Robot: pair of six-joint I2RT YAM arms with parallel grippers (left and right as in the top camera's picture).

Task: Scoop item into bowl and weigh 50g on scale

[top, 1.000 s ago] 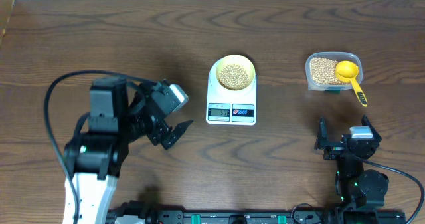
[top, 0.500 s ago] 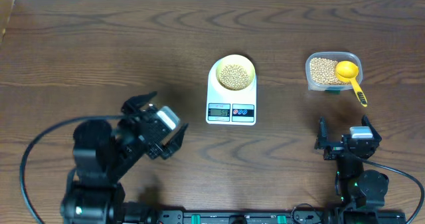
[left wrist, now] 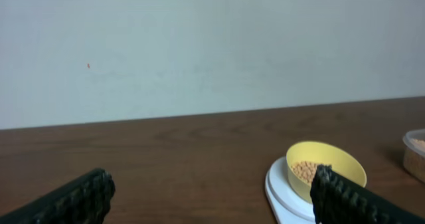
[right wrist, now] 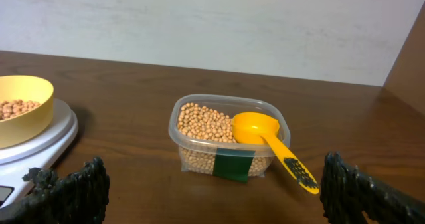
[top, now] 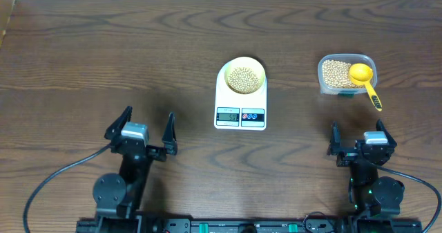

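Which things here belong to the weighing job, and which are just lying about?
Job: beans, bowl, scale, container, scoop.
Lying about: only the arms' cables.

One white digital scale [top: 240,115], one round pale yellow bowl [top: 245,60], one clear plastic container [top: 367,59], one bright yellow scoop [top: 362,74], two black grippers — left gripper [top: 148,115], right gripper [top: 357,128]. Tan round beans [top: 244,79] — too many to count.

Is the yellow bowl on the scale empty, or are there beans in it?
Not empty. Tan beans cover the bottom of the bowl on the scale, below its rim.
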